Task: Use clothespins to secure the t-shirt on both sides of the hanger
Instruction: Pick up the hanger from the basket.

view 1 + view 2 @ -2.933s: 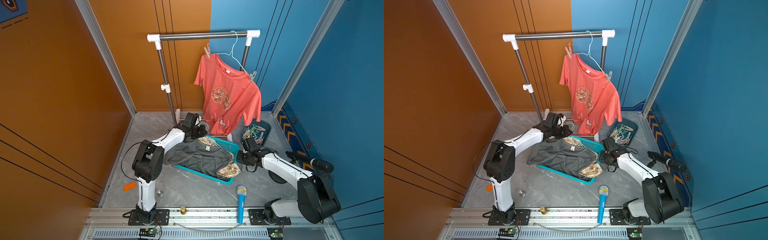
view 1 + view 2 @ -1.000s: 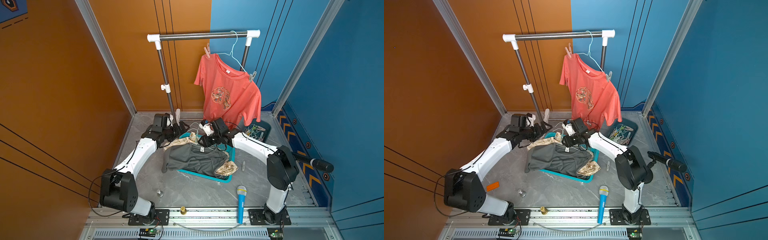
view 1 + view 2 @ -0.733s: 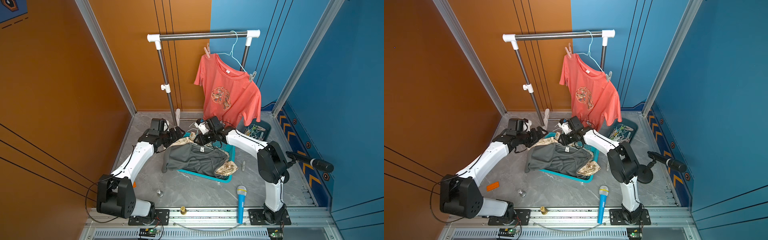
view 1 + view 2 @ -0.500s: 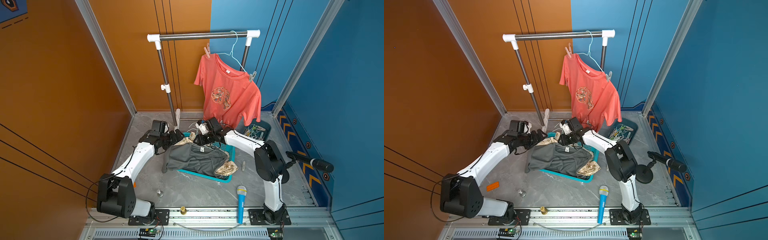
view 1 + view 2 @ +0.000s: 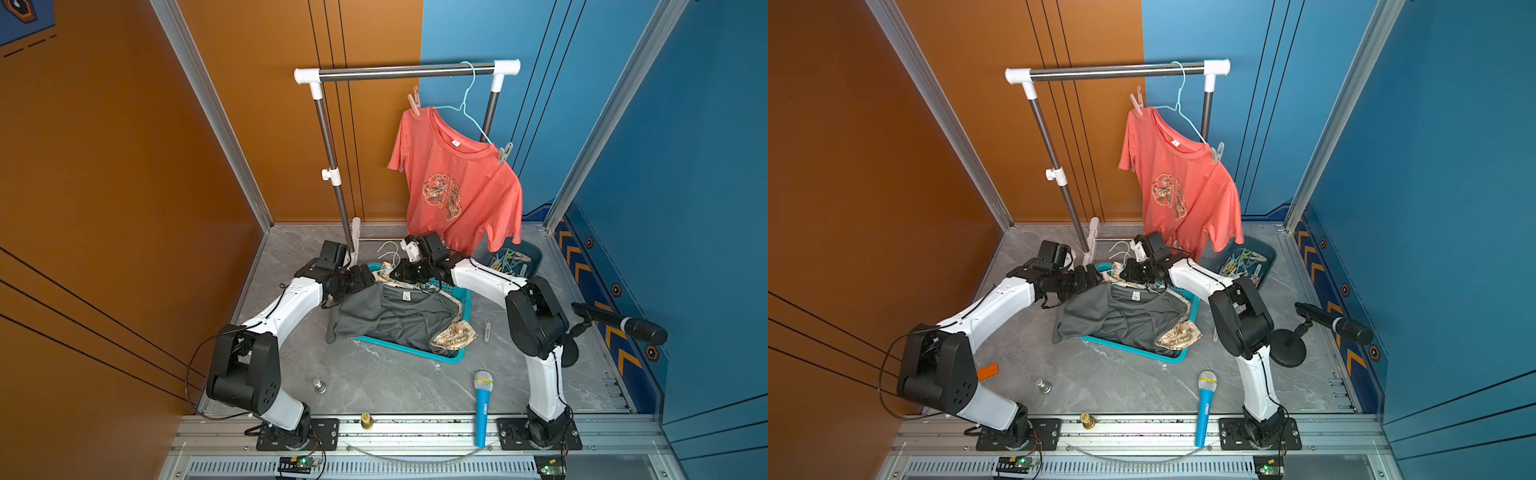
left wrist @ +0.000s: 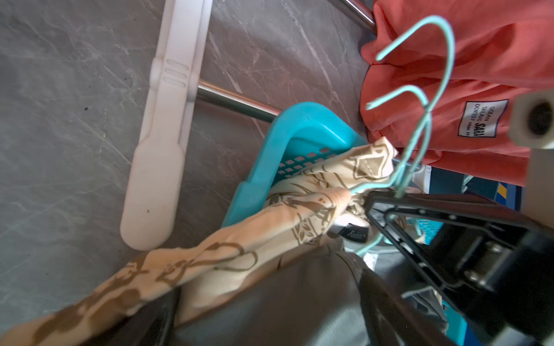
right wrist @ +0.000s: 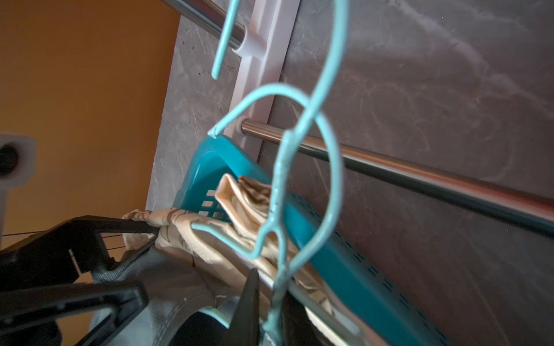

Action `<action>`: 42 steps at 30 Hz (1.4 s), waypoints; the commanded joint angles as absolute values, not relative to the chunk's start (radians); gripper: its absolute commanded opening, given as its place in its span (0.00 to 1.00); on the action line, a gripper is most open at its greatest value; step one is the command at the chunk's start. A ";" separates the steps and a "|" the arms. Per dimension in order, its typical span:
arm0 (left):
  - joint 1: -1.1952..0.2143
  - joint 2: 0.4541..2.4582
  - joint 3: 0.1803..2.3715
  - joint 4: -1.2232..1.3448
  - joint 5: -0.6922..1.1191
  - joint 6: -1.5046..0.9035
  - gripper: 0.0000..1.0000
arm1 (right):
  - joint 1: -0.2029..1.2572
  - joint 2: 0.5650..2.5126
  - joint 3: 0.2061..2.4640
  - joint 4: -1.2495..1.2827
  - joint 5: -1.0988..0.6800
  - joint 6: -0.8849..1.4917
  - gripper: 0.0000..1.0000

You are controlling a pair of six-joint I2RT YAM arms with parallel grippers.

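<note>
- Right gripper [image 7: 271, 302]: jaws stand narrow around the twisted neck of a teal hanger [image 7: 280, 185] over the basket; it appears clamped.
- Left gripper [image 5: 363, 277]: jaws wide and holding nothing, with one finger apparently touching the patterned cloth [image 6: 269, 227].
- Clothes rack [image 5: 407, 71]: carries the coral t-shirt [image 5: 457, 187] on a wire hanger [image 5: 467, 104].
- Coral t-shirt: a pink clothespin [image 5: 414, 101] is on one shoulder and a pale clothespin [image 5: 505, 153] on the other. Pinning of this garment is judged complete.
- Basket [image 5: 453, 355]: the grey t-shirt [image 5: 399, 316] is draped across it, with a teal hanger in its neck and no pins on it. Judged outstanding: hang, pin twice.
- Tray [image 5: 536, 253]: spare clothespins [image 5: 509, 262] are heaped inside, below the coral hem.
- View differences: only the top views show the fitted pins and the tray. The wrist views resolve two hanger hooks crossing. Whether the grip takes one neck or both cannot be told.
</note>
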State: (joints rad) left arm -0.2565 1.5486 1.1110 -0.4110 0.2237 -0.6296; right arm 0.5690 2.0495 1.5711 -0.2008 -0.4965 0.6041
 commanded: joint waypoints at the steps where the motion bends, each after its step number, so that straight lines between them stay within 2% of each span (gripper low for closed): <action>1: -0.258 1.597 1.094 -0.480 0.187 -0.615 0.93 | 0.527 1.969 1.545 -0.236 -0.440 0.613 0.09; 21: -0.230 1.591 1.037 -0.502 0.150 -0.622 0.92 | 0.361 1.821 1.415 -0.246 -0.400 0.633 0.07; 31: -0.240 1.562 1.099 -0.521 0.160 -0.626 0.97 | 0.461 1.771 1.492 -0.239 -0.450 0.569 0.07; 35: -0.247 1.537 1.146 -0.541 0.154 -0.620 1.00 | 0.525 1.746 1.536 -0.305 -0.388 0.473 0.07; 42: -0.247 1.476 1.225 -0.582 0.140 -0.607 0.98 | 0.587 1.674 1.539 -0.363 -0.285 0.352 0.07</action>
State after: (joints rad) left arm -0.2489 1.5276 1.1721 -0.5201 0.1631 -0.6285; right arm 0.5842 1.7130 1.5051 -0.3092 -0.3637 0.4397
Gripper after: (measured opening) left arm 0.977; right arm 0.095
